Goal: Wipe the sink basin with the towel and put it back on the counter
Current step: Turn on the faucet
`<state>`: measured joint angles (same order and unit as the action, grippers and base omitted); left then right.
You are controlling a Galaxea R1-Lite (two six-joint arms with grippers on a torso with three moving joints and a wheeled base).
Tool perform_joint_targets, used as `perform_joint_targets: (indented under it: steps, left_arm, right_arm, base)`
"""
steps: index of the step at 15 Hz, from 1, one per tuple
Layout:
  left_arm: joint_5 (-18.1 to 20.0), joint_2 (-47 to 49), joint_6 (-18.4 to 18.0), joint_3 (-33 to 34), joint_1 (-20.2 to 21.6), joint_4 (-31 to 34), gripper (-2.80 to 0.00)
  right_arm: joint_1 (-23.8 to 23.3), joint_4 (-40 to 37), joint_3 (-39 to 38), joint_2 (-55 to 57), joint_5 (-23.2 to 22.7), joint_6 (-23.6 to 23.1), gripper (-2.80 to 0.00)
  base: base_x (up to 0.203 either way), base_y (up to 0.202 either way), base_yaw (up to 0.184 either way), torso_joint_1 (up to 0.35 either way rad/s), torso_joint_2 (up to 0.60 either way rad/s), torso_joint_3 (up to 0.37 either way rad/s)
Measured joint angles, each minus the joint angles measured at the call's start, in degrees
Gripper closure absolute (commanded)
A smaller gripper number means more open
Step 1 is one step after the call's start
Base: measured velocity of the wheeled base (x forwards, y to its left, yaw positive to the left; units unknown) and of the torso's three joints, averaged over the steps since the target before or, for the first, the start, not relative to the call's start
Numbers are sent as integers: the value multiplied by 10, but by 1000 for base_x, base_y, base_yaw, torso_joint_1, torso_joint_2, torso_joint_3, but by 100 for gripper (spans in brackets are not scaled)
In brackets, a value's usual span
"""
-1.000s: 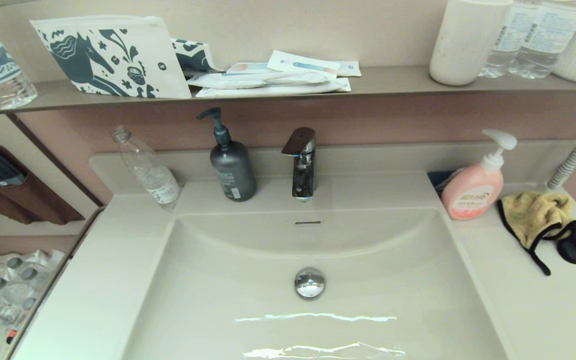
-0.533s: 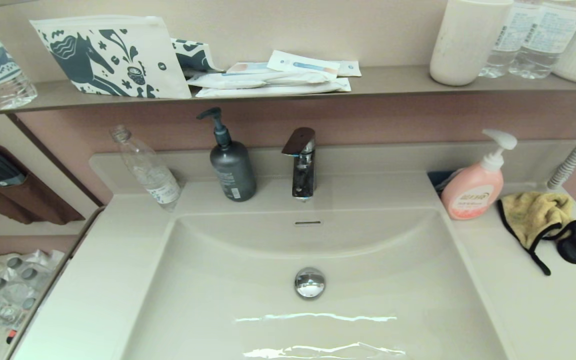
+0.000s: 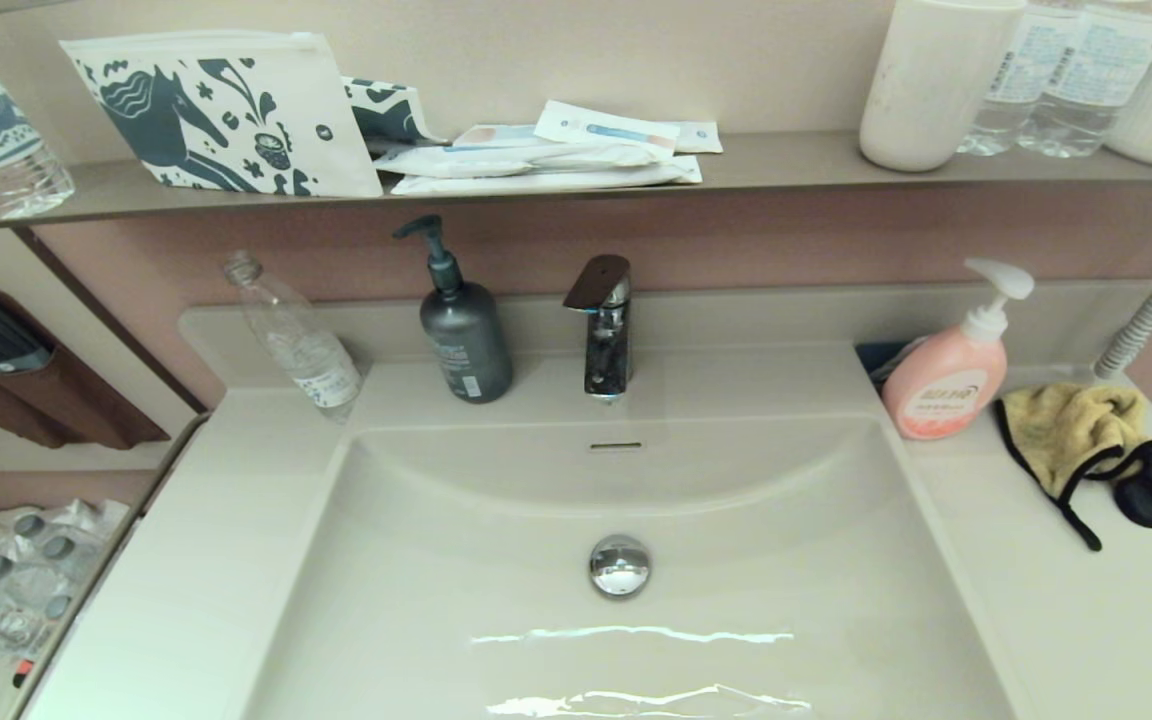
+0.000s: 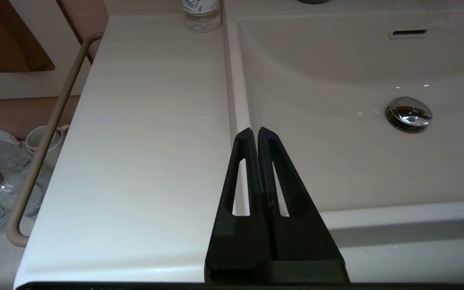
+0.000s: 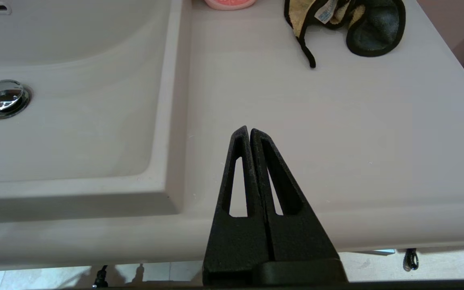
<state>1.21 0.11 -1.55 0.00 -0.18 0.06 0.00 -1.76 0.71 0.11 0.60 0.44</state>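
We see the towel (image 3: 1071, 432) bunched on the counter (image 3: 1056, 620) at the far right corner, just beside the pink soap btl (image 3: 946, 385), black backing folded outward (nothing touching it). The sink basin (image 3: 496, 560) sits in the middle w/ its chrome drain plug (image 3: 620, 566). Both arms are parked at the near edge: left gripper (image 4: 254, 133) over the counter-basin seam, right gripper (image 5: 246, 132) over bare counter, jaws closed, empty.
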Motion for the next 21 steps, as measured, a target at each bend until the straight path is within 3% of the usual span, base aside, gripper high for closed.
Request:
perform_joint_targets:
  steps: [11, 17, 21]
  left_arm:
    - [-2, 0, -3, -1, 0, 0, 0]
    - [-3, 21, -2, -81, 0, 8, 0]
    - [29, 82, 0, -118, -3, -8, 0]
  right_arm:
    - [0, 0, 0, 0, 0, 0, 0]
    - [0, 0, 0, 0, 0, 0, 0]
    - [0, 0, 0, 0, 0, 0, 0]
  base:
    - [0, 0, 0, 0, 0, 0]
    - [0, 0, 0, 0, 0, 0]
    - [0, 0, 0, 0, 0, 0]
